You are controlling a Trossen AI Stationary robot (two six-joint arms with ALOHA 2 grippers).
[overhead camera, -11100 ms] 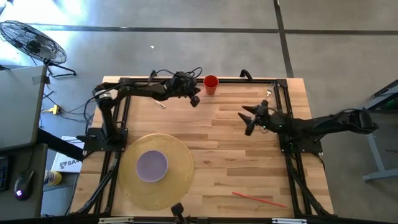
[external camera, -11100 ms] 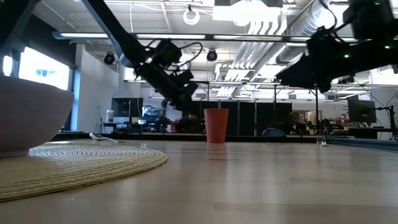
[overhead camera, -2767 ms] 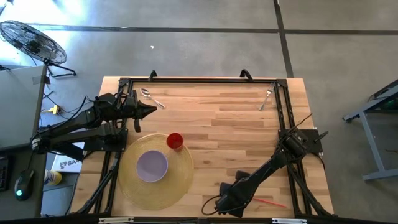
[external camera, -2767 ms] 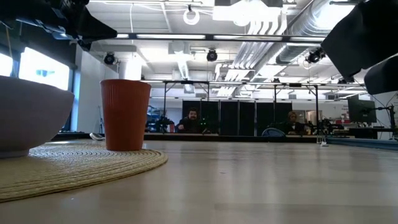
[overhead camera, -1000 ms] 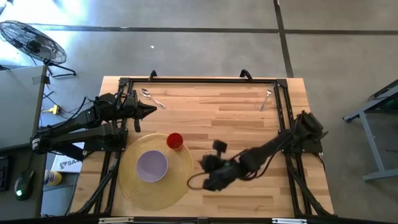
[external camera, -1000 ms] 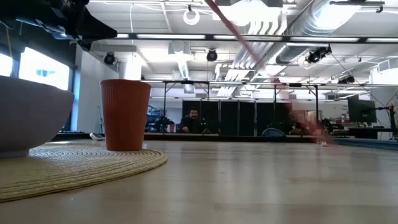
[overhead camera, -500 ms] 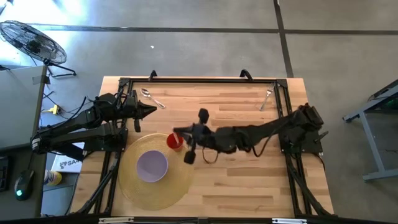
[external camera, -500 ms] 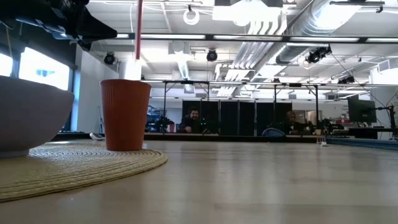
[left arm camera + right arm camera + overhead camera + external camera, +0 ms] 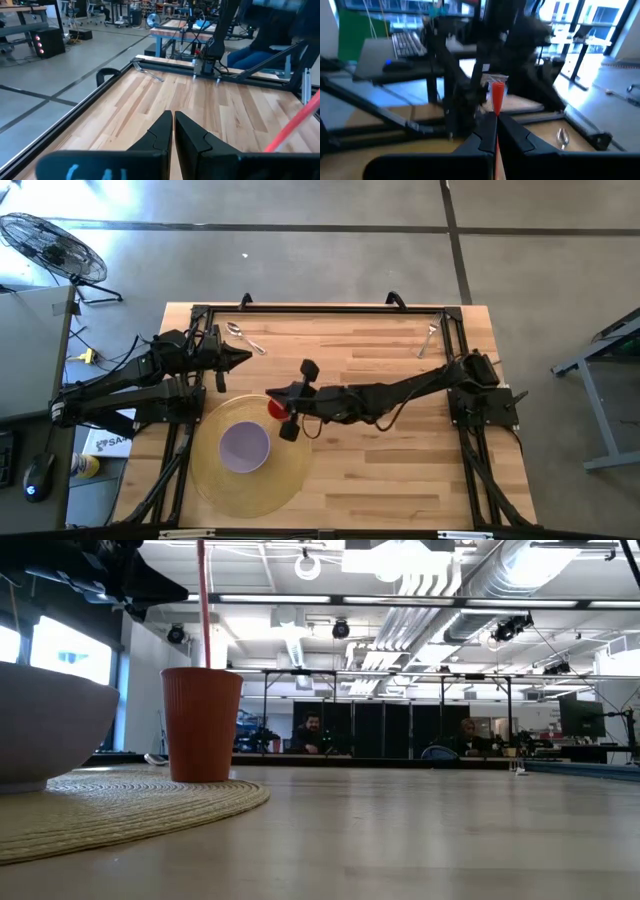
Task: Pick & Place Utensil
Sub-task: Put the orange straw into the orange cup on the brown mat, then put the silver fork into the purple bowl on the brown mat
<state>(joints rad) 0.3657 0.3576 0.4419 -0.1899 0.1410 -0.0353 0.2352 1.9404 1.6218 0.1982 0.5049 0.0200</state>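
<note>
A red cup point(image 9: 279, 409) stands on the far edge of a round woven placemat point(image 9: 215, 480), next to a lavender bowl point(image 9: 244, 446). My right gripper point(image 9: 274, 397) reaches across the table from the right and hovers over the cup, shut on a red straw point(image 9: 205, 600). In the low view the straw stands upright, and its lower end drops out of sight at the rim of the cup point(image 9: 202, 725). My left gripper point(image 9: 243, 358) waits shut near the table's far left. My right gripper pinches the red straw point(image 9: 497, 100) between its two fingers, with a short length of it showing above them. The fingers come level from the table's right and lie across the straw. The straw hangs upright over the cup, clear of the table.
A spoon point(image 9: 243, 337) lies at the far left of the table and a fork point(image 9: 430, 338) at the far right. Black frame rails run along the table's far edge and both sides. Bare wood fills the middle and near right.
My right gripper has swung from the table's middle toward the left and far side, ending over the red cup with the straw in its hold. The straw has turned from slanting to upright and shifted a little farther over the cup.
</note>
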